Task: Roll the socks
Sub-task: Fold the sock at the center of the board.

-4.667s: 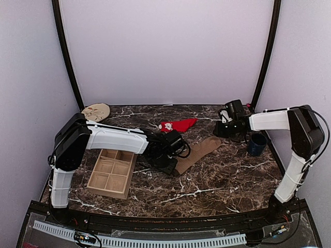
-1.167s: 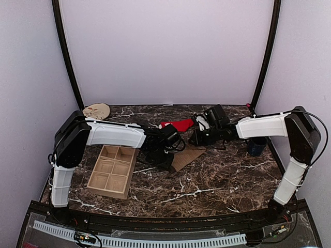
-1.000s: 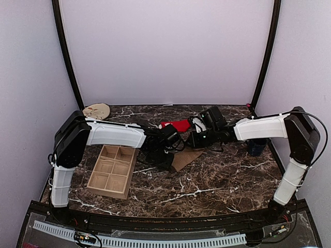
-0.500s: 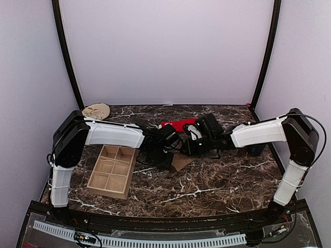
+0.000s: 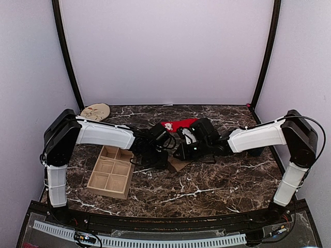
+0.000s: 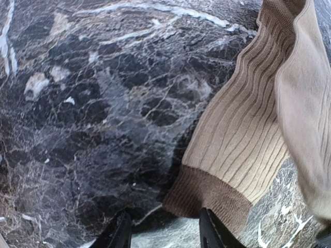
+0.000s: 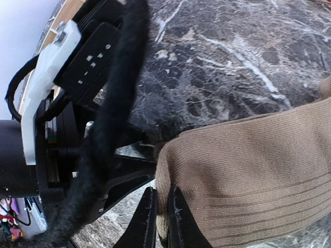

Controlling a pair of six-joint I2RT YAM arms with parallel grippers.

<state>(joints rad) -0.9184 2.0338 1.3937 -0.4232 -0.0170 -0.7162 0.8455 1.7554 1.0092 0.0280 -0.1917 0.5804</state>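
Observation:
The tan-brown sock lies on the marble, ribbed, with its darker cuff just ahead of my left gripper. That gripper is open and holds nothing. My right gripper is shut on a folded edge of the tan sock, close to the left gripper's body. In the top view both grippers meet at the table's middle, the left and the right, and only a scrap of tan sock shows below them. The red sock with its white patch lies just behind.
A wooden compartment tray sits at the front left. A round tan disc lies at the back left corner. A dark mug peeks from behind my right forearm. Black frame posts stand at both back corners.
My right gripper has travelled left from the right side, dragging the tan sock's far end over toward the cuff, so the sock is folded up. My left gripper drew back a little from the cuff.

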